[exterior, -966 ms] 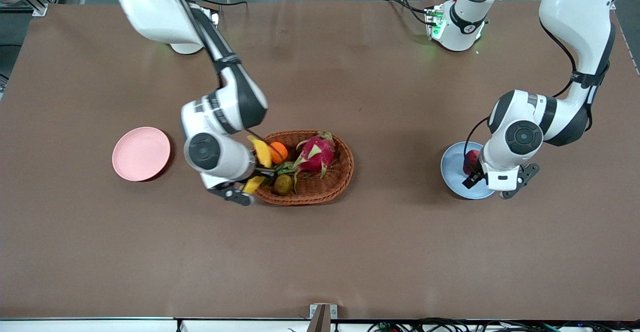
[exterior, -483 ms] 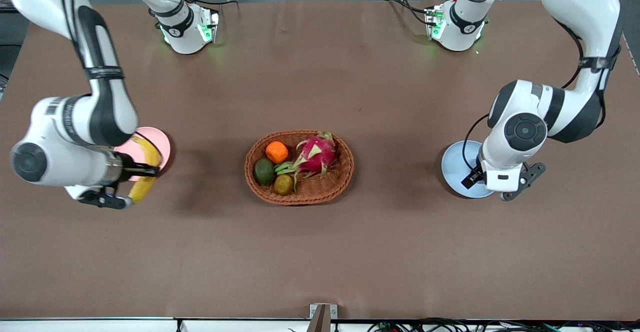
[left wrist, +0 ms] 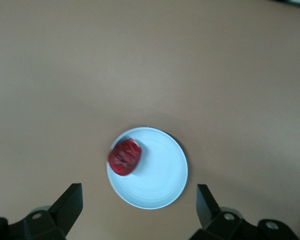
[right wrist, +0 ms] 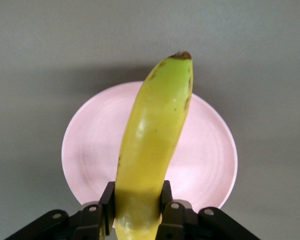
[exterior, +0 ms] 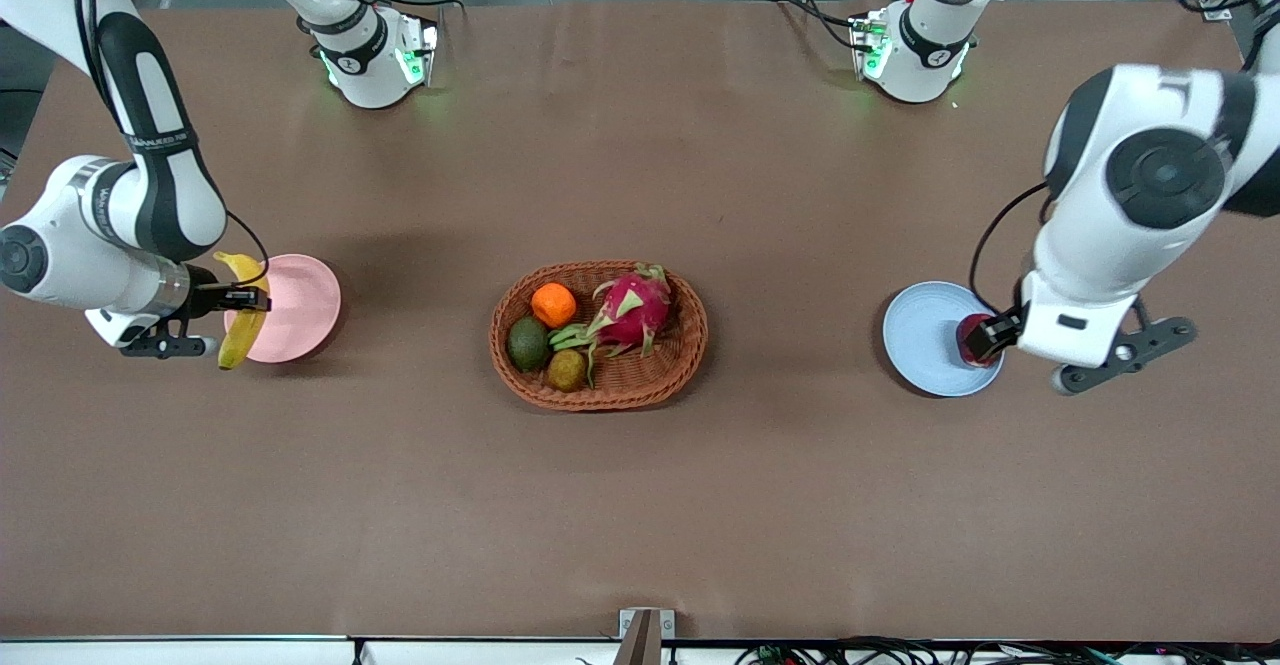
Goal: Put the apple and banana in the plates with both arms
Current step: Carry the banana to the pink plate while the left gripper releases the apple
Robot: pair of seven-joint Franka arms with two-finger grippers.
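- Right gripper (exterior: 232,297) clamps the banana (exterior: 238,311) near mid-length, over the rim of the pink plate (exterior: 300,307) at the right arm's end of the table
- Left gripper (left wrist: 137,210) hangs spread wide and empty above the blue plate (exterior: 925,345); the apple (exterior: 972,339) lies on that plate, close to its rim
- Risk: the banana sits off-centre over the plate's rim; released here, one tip would likely land on the table and the fruit tip off
- Risk: the apple, so near the rim, may roll off if nudged
- Banana's long axis runs roughly toward the front camera, curved; in the right wrist view its dark tip points away from the gripper across the plate
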